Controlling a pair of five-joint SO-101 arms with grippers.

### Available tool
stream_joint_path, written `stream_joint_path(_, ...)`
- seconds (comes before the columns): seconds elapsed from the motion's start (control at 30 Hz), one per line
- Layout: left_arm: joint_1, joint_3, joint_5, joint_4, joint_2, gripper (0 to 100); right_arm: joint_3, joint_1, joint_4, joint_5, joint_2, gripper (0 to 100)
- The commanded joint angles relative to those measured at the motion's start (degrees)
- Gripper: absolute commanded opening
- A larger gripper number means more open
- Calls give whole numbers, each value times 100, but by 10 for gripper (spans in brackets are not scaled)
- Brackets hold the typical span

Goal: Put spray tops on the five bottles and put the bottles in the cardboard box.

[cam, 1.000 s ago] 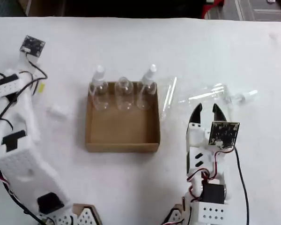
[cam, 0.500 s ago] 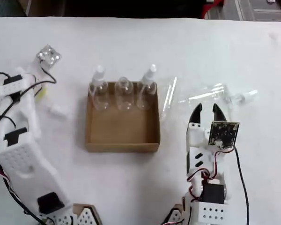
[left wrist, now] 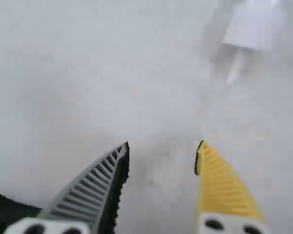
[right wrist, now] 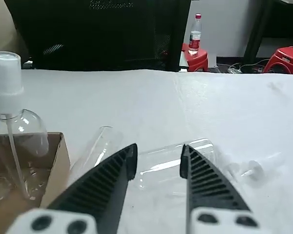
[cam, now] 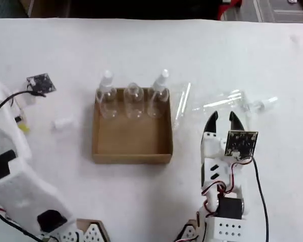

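Box [cam: 132,158] holds three bottles [cam: 134,101] | two bottles [cam: 219,103] lie before right gripper [right wrist: 158,153], parted | spray top [cam: 63,122] near left gripper [left wrist: 161,156], parted

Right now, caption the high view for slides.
Three bottles stand in the cardboard box, two with spray tops; two lie beside it near the open right gripper.

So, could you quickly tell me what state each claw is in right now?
Left claw: open, holding nothing.
Right claw: open, holding nothing.
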Motion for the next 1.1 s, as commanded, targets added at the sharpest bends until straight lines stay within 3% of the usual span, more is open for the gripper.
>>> stream_joint_path(0.0,127,-35,-484,976,-954,226,53,-48,13,88,-31,127)
stream_joint_path(0.4,1138,-141,-501,1284,-180,229,53,-48,13,88,-31,127)
stream_joint_path(0.57,1226,-677,-492,1336,189,234,53,-48,13,88,-31,127)
stream_joint_path(0.73,1349,-958,-492,1626,488,328,53,-48,-4,88,-31,127)
stream_joint_path(1.07,1622,-914,-536,1749,725,302,53,-57,-13,88,-31,127)
